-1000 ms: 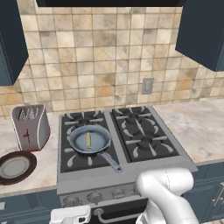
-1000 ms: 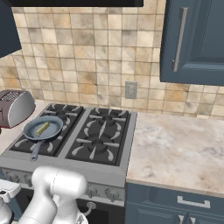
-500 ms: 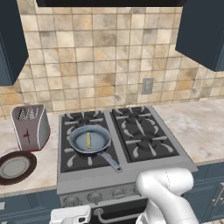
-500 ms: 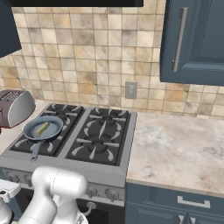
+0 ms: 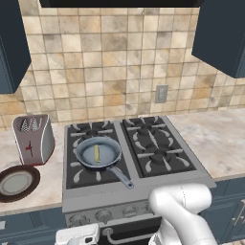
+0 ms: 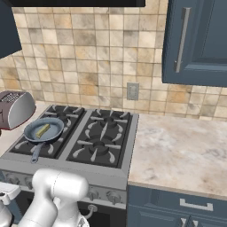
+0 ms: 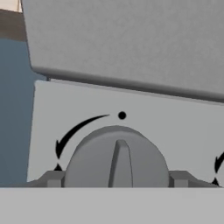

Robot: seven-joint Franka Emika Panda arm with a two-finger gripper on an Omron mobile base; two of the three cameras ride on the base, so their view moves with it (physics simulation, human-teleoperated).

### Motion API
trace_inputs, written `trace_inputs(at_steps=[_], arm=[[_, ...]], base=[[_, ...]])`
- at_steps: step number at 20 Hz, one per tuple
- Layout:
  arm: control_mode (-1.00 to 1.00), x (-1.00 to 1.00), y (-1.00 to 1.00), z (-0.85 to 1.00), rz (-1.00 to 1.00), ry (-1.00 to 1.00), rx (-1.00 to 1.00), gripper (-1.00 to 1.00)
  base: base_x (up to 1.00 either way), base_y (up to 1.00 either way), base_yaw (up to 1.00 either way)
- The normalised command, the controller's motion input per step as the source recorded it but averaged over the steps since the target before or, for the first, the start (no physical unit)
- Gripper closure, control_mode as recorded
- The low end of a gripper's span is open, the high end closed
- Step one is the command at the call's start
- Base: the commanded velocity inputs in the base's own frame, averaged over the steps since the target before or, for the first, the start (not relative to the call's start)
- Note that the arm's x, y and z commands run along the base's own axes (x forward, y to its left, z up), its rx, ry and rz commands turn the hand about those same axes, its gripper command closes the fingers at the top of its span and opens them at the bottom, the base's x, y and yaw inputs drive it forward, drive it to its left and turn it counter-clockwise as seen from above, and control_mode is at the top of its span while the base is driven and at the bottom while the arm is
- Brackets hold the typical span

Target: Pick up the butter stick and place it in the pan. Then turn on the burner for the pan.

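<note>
On the front-left burner (image 5: pixel 98 160) sits the round grey-blue pan (image 5: pixel 99 154), and the pale-yellow butter stick (image 5: pixel 96 153) lies inside it! Down at the stove front, a grey ridged knob (image 7: pixel 116 161) sits between the gripper's fingers (image 7: pixel 52 178); their grip can't be judged.

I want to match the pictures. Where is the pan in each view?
Left base view: pan on the stove's front left burner, left of centre.
Right base view: pan at middle left.
Hand view: a stove knob close up.
Shared landmark: toaster.
</note>
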Motion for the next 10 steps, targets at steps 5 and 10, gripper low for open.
trace_inputs(at_steps=[5, 10], arm=[[-1.0, 0.0, 0.0, 0.0, 0.0, 0.0, -0.13, 1.0], [-1.0, 0.0, 0.0, 0.0, 0.0, 0.0, -0.12, 1.0]], base=[[0.0, 0.0, 0.0], [0.0, 0.0, 0.0]])
